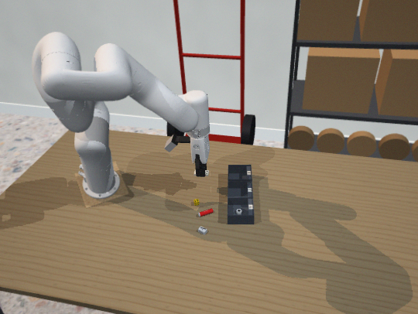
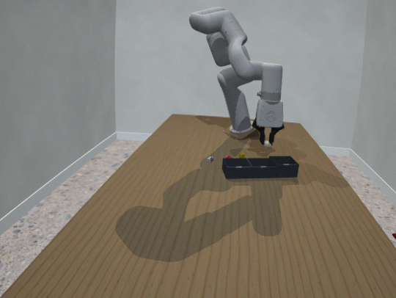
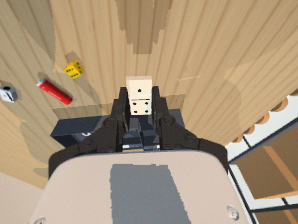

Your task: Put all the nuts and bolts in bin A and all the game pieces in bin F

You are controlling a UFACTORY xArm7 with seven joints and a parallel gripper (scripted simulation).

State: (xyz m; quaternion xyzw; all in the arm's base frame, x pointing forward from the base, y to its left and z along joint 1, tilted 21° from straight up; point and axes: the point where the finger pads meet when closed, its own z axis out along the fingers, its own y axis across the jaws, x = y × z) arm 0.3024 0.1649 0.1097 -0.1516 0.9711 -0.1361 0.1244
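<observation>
My gripper (image 1: 200,174) (image 2: 267,142) (image 3: 140,96) is shut on a white domino (image 2: 267,144) (image 3: 139,88) with black dots. It holds the domino above the table, on the robot's side of the bins. Three joined dark bins (image 1: 241,220) (image 2: 260,172) (image 3: 75,126) stand in a row; their label letters are too small to read. A metal nut (image 1: 238,211) lies in the bin nearest the top camera. A yellow die (image 1: 197,202) (image 2: 242,155) (image 3: 73,69) lies on the table. The other bins' floors are partly hidden or dark.
A red cylinder (image 1: 206,212) (image 2: 229,157) (image 3: 56,93) with a silver end lies beside the die. A small silvery block-like thing (image 1: 203,230) (image 2: 210,158) (image 3: 8,93) lies beyond it. A red hand truck (image 1: 242,77) and a shelf (image 1: 348,45) stand behind the table.
</observation>
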